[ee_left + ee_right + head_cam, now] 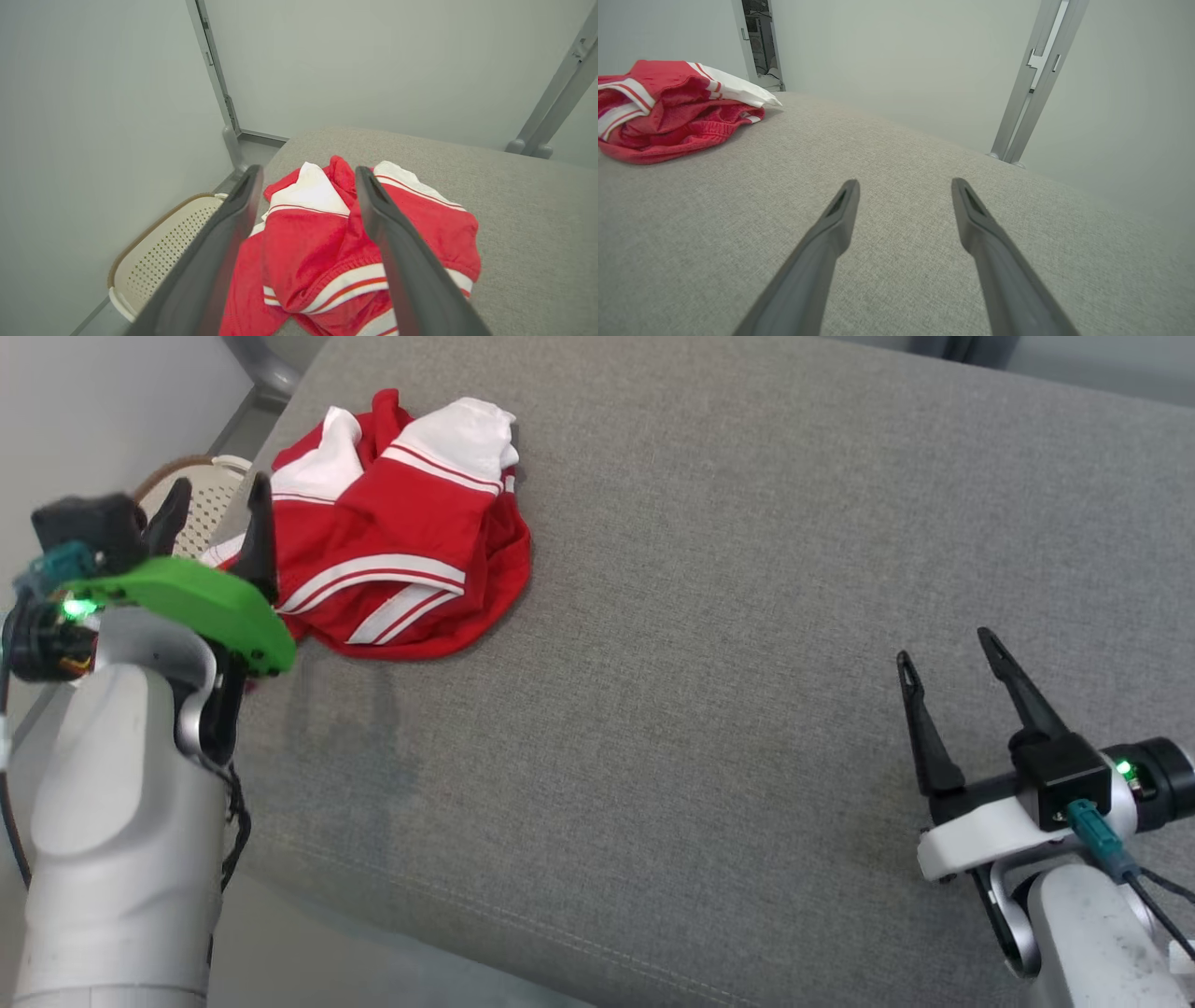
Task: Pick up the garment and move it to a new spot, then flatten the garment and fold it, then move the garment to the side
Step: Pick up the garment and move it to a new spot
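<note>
First of three steps, pickup: with left pincer [220, 482] spread wide, garment [401, 541] just ahead below its tips, reach forward, lower, pinch cloth.

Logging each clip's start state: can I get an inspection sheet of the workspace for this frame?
Surface: grey woven fabric cushion, flat, seam along its near edge.
Job's things: crumpled red garment with white stripes and panels, lying unfolded near the cushion's far left corner.
Clutter: cream perforated plastic basket with a brown rim, on the floor beside the cushion's left edge.
End effectors: left end effector open, fingers aimed at the garment, holding nothing; right end effector open over bare cushion, away from the garment.
Cables: dark cables along the left forearm; teal plug with a dark cable at the right wrist.
Surroundings: pale walls, grey metal post.
</note>
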`<state>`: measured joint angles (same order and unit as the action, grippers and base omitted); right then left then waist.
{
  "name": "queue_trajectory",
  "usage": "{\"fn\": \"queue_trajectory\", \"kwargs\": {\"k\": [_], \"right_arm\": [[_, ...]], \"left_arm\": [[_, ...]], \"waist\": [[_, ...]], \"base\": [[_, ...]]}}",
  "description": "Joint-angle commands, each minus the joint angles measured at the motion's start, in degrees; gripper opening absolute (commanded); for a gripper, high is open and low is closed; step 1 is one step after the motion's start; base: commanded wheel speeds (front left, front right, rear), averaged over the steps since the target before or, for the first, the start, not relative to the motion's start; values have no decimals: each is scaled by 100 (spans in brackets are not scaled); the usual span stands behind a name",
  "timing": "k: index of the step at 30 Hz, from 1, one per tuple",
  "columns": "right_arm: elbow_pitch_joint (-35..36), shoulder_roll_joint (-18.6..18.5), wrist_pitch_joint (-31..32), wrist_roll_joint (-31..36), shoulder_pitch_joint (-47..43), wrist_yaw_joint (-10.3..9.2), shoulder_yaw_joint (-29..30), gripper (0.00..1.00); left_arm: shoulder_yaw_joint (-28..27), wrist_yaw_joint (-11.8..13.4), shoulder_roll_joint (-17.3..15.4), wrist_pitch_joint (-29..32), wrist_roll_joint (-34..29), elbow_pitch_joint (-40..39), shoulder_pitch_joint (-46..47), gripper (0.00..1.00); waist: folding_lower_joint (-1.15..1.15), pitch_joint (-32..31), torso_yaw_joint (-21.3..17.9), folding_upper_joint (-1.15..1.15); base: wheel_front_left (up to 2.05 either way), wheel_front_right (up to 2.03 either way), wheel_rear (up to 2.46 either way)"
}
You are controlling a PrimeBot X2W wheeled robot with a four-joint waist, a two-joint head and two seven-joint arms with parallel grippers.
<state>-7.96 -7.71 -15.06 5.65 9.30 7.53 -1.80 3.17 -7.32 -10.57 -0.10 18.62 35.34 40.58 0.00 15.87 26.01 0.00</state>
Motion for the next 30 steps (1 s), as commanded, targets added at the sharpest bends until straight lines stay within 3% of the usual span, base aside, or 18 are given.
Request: {"fn": "queue_trajectory", "kwargs": {"k": [1,7,15,24,26,27,30], "right_arm": [[66,-99,-17,48,127,-8,36,100],[240,-330,-17,149,307,-9,87,100],[358,-453,-17,159,381,-9,239,100],[438,-409,-4,198,430,-9,371,100],[433,-391,-4,199,448,-9,361,100],[430,-378,-4,195,453,-9,366,100],[398,-297,-4,169,459,-8,373,100]], "left_arm": [[112,-18,-33,247,335,137,281,100],[705,-17,-353,1460,1685,630,1112,100],[1090,-18,-554,1601,2569,1110,1457,100],[1756,-19,-693,1497,3144,1318,1313,100],[1937,-19,-741,1475,3256,1304,1272,17],[2016,-19,-776,1415,3275,1290,1265,0],[2221,-19,-954,1039,3238,1300,1238,0]], "waist": [[0,589,-100,0],[0,1033,-197,0],[0,1386,-347,0],[0,1515,-453,0],[0,1509,-476,0],[0,1498,-485,0],[0,1393,-532,0]], "base": [[0,0,0],[0,0,0],[0,0,0],[0,0,0],[0,0,0],[0,0,0],[0,0,0]]}}
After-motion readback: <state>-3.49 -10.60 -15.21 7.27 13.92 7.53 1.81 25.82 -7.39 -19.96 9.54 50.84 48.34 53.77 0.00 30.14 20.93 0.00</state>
